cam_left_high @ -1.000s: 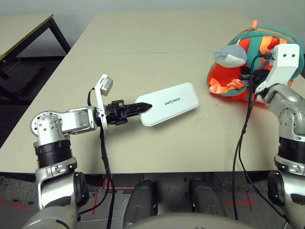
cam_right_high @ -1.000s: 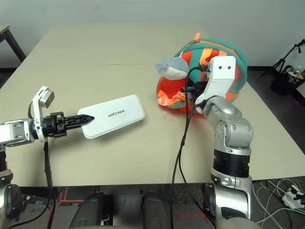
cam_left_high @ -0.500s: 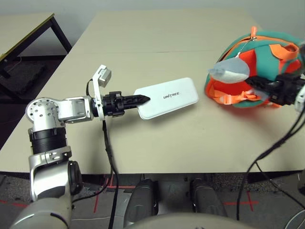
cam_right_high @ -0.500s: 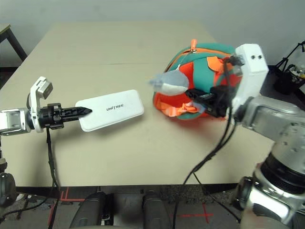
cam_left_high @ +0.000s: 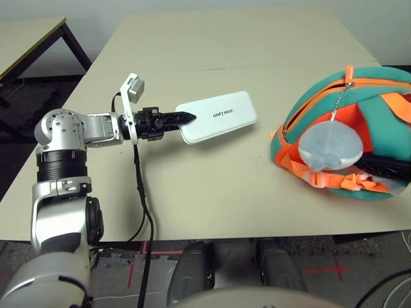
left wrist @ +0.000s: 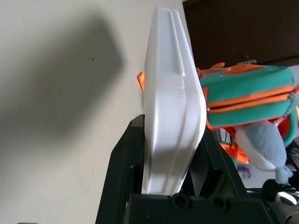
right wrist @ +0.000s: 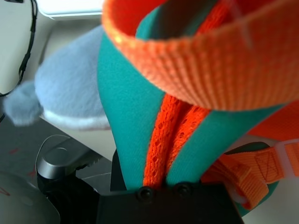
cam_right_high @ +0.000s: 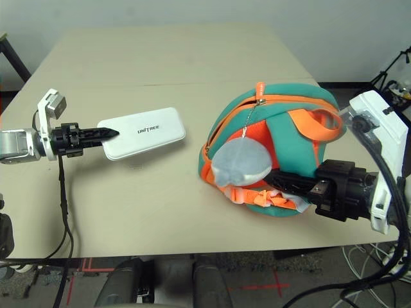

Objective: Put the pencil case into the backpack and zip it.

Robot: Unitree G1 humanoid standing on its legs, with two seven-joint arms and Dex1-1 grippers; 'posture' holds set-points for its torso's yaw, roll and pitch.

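Left tool and right tool both clamped, arms apart

A broad beige surface fills most of the scene, its top plain and matte, with a thin seam running straight across it (as if two panels meet there). Soft, even light falls on it and throws only faint shadows. Behind its far edge stands a pale grey wall. To the left, a second table with a tan top and black legs stands on a dark floor. At the near edge, the floor is speckled grey and marked with red tape lines. On the far right, a black tripod stand rises beside some clutter.
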